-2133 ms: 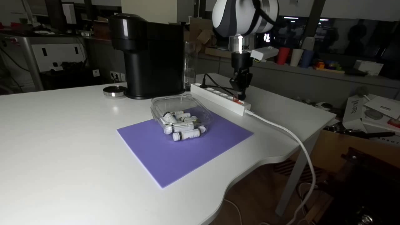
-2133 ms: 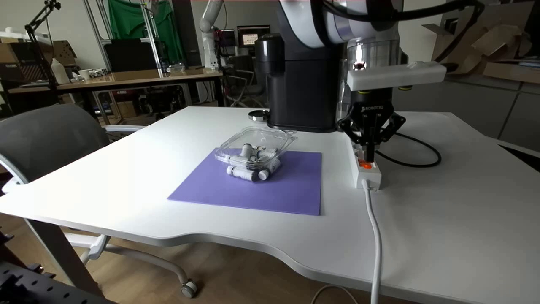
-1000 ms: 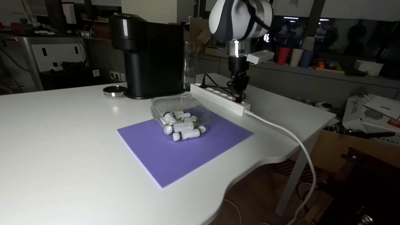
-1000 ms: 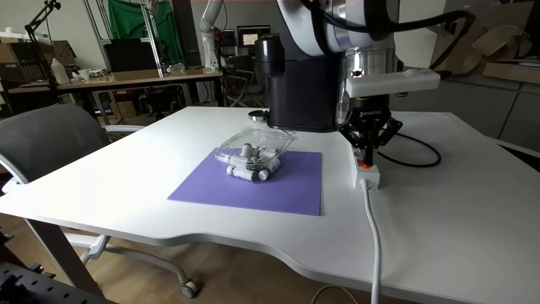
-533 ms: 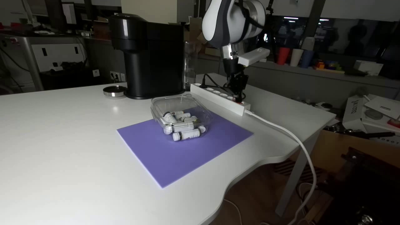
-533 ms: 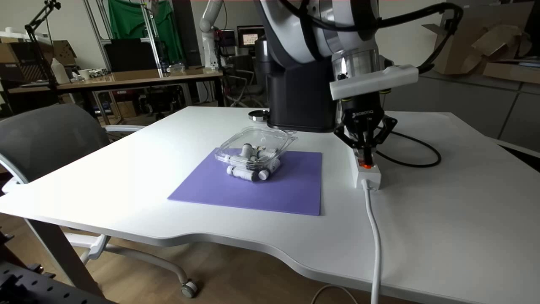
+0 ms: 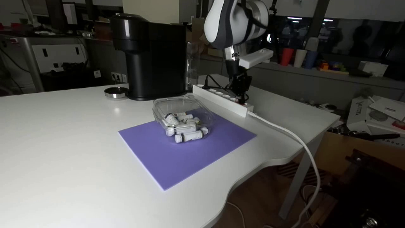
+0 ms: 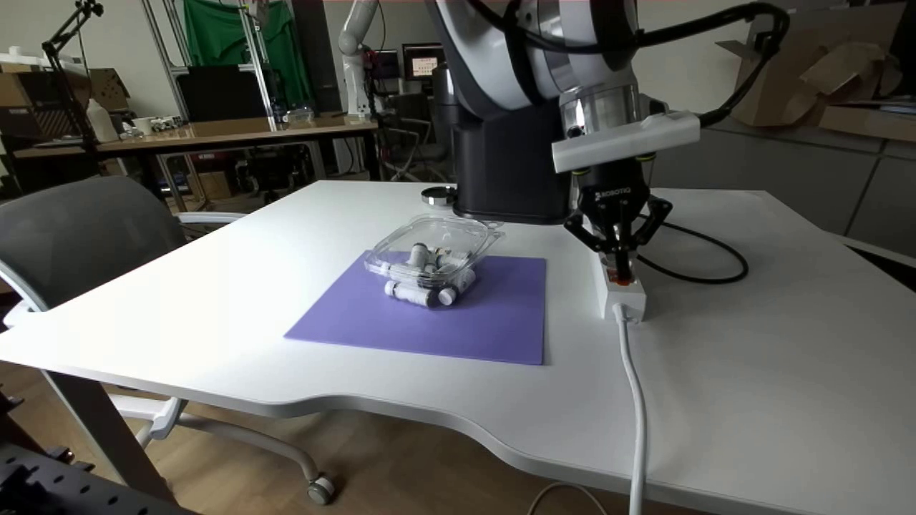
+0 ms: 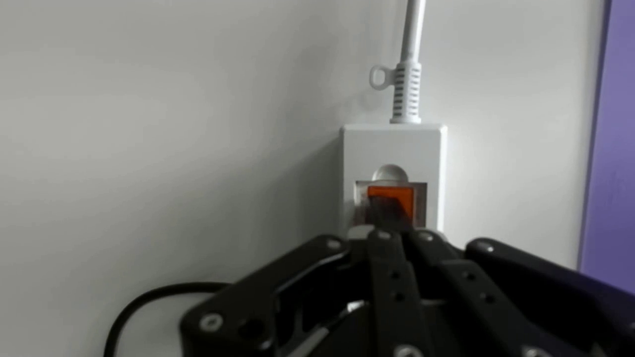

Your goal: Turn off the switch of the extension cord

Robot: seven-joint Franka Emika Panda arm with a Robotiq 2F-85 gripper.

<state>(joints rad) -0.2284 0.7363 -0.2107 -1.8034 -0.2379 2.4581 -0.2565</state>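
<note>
The white extension cord [image 8: 622, 304] lies on the white table and shows in both exterior views [image 7: 218, 100]. Its orange-red switch [image 8: 625, 281] is at the end where the white cable enters. In the wrist view the switch [image 9: 406, 197] sits in a recessed frame on the strip [image 9: 392, 146], its lower part hidden by the fingers. My gripper [image 8: 621, 276] is shut and empty, tilted, with its fingertips together on the switch. The wrist view shows the dark fingertips [image 9: 384, 206] over the switch, apparently touching it. It also shows in an exterior view [image 7: 242, 102].
A clear plastic box [image 8: 429, 261] with several small white bottles stands on a purple mat [image 8: 494, 329] beside the strip. A black coffee machine [image 7: 155, 63] stands behind. A black plug [image 7: 205, 86] sits in the strip's far end. The white cable [image 8: 635, 400] hangs over the table edge.
My gripper has come down onto the switch, and the wrist has tilted. In the last half second it has barely moved. The switch's bright orange now looks dimmer.
</note>
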